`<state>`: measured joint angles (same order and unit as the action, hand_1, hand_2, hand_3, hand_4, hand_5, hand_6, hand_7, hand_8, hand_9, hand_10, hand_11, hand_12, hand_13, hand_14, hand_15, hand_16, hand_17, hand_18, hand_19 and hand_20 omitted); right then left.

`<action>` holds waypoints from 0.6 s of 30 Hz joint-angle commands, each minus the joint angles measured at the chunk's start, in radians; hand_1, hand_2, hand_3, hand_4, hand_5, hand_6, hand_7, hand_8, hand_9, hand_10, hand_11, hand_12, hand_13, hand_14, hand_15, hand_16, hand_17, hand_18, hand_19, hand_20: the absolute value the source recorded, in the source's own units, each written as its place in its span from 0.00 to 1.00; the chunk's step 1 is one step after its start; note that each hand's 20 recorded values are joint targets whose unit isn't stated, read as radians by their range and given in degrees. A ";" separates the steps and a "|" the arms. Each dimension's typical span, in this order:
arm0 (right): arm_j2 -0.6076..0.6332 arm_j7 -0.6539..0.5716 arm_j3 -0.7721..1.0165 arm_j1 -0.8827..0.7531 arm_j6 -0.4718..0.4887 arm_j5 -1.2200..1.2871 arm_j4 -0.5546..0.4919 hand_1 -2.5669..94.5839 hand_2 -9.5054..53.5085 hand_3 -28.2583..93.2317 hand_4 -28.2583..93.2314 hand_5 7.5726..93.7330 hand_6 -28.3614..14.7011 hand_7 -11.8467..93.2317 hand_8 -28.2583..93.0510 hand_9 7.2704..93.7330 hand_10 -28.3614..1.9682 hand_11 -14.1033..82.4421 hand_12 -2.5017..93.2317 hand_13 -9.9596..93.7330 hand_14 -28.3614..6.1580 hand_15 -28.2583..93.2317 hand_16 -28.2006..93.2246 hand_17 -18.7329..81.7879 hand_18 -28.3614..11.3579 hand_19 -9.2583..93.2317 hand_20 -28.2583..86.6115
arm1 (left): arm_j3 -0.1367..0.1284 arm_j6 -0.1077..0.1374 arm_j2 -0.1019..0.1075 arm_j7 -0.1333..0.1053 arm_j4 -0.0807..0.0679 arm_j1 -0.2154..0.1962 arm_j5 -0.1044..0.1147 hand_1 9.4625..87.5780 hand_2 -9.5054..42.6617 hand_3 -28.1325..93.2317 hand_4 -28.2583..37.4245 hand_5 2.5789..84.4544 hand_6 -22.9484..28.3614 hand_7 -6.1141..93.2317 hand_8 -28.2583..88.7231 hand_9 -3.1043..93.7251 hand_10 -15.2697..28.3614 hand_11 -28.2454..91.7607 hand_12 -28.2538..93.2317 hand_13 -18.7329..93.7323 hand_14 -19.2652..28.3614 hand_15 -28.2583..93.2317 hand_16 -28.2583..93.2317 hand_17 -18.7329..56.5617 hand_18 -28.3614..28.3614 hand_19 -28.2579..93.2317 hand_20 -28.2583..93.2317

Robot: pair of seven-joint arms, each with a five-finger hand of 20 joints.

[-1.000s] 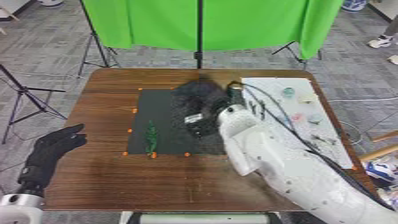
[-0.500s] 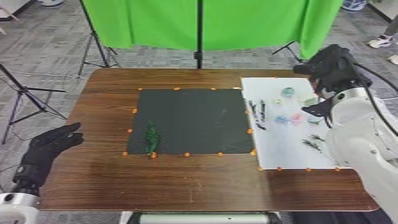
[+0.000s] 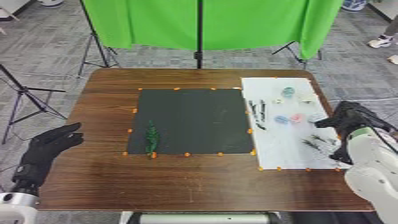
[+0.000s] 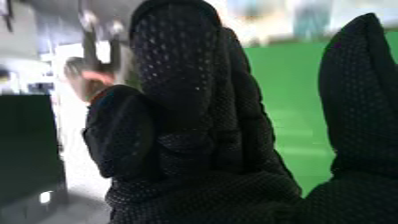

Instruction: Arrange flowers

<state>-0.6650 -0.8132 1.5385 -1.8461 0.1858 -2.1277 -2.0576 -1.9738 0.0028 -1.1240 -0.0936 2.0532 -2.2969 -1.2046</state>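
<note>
1. So the right robot hand [image 3: 357, 119] has just been swinging away from the black mat [image 3: 191, 120], out past the far end of the white board [image 3: 274, 140], and now it's sitting lower down, by the board's right edge.

2. The long green leafy stem [image 3: 152, 139] hasn't been budging through any of that — it's lying near the mat's left edge, toward the robot, pointing roughly away from it.

3. What that's meaning for the task, as I'm reading it: one stem is down and the arrangement is only getting started, with the arm probably lining up its next pick.

4. Still waiting on the board: dark twigs [image 3: 258, 112] on the side nearest the mat, a blue piece [image 3: 282, 119] beside a pink piece [image 3: 298, 118], a teal piece [image 3: 288, 92] and a pale piece [image 3: 307, 99] farther off, and thin sprigs [image 3: 313, 142] just beside the right hand.

5. Pose-wise, the right arm is coming up along the desk's [image 3: 178, 187] right side, the hand reaching inward over the board's edge. Its fingers [image 4: 182, 65] are standing mostly straight, thumb well apart, and it's grasping nothing.

6. The left robot hand [image 3: 55, 142] is hanging out by the desk's left edge, relaxed and empty.

7. I'd be going gently on those sprigs — they're looking skinny enough to slip or get nudged together.
</note>
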 commanded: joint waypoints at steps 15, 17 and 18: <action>-0.037 0.001 -0.068 -0.107 -0.032 -0.091 0.039 0.44 0.00 0.72 0.11 0.71 0.53 0.25 0.19 0.88 0.46 0.40 0.27 1.00 0.70 0.58 0.49 0.87 0.56 0.93 0.55 | -0.006 -0.021 -0.013 0.020 0.005 -0.020 -0.009 0.30 0.16 0.74 0.17 0.55 0.56 0.18 0.19 0.53 0.69 0.39 0.32 0.52 0.82 0.42 0.23 0.40 0.78 0.42 0.42; -0.035 0.000 -0.082 -0.107 -0.058 -0.099 0.040 0.47 0.00 0.73 0.10 0.71 0.54 0.25 0.19 0.89 0.47 0.41 0.27 1.00 0.71 0.58 0.49 0.87 0.56 0.93 0.55 | -0.005 -0.021 -0.013 0.019 0.005 -0.020 -0.010 0.30 0.16 0.74 0.17 0.55 0.56 0.18 0.19 0.53 0.69 0.39 0.32 0.52 0.82 0.42 0.23 0.40 0.78 0.42 0.42; -0.036 0.003 -0.087 -0.108 -0.074 -0.100 0.042 0.48 0.00 0.73 0.10 0.72 0.54 0.26 0.19 0.89 0.48 0.42 0.27 1.00 0.72 0.59 0.49 0.87 0.56 0.93 0.55 | -0.005 -0.022 -0.013 0.020 0.006 -0.021 -0.010 0.30 0.16 0.74 0.17 0.55 0.56 0.18 0.19 0.53 0.69 0.39 0.32 0.52 0.81 0.42 0.23 0.40 0.78 0.42 0.42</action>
<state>-0.6942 -0.8196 1.4733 -1.9200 0.1792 -2.2212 -2.0232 -1.9771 -0.0090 -1.1253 -0.0872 2.0561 -2.3002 -1.2086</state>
